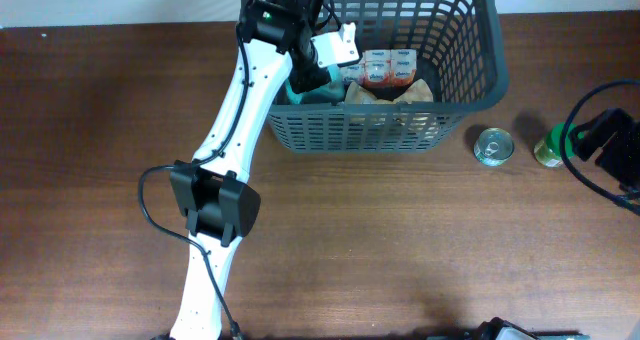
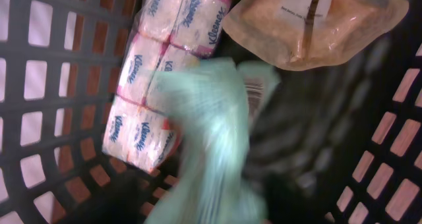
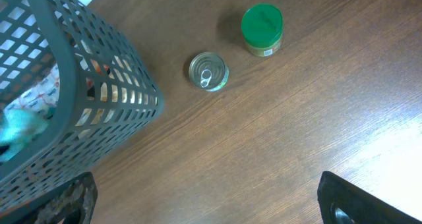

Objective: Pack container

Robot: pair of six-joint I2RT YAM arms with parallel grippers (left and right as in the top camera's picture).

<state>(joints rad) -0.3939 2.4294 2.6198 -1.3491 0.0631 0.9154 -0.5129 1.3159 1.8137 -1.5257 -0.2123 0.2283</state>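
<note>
The container, a large dark grey lattice basket (image 1: 370,130), stands at the table's back. My left gripper (image 1: 315,75) reaches down into its left end. In the left wrist view the gripper (image 2: 211,214) is letting go of a blurred pale green soft pack (image 2: 211,138), which hangs just above the basket floor (image 2: 39,85). A pack of Kleenex tissues (image 2: 148,99) and a brown pouch (image 2: 316,26) lie inside. My right gripper (image 3: 208,197) is open and empty over bare table, right of the basket (image 3: 99,72).
A small tin can (image 1: 493,147) and a green-lidded jar (image 1: 548,147) stand on the table right of the basket, close to the right gripper (image 1: 600,140). Both also show in the right wrist view, the can (image 3: 208,71) and the jar (image 3: 262,28).
</note>
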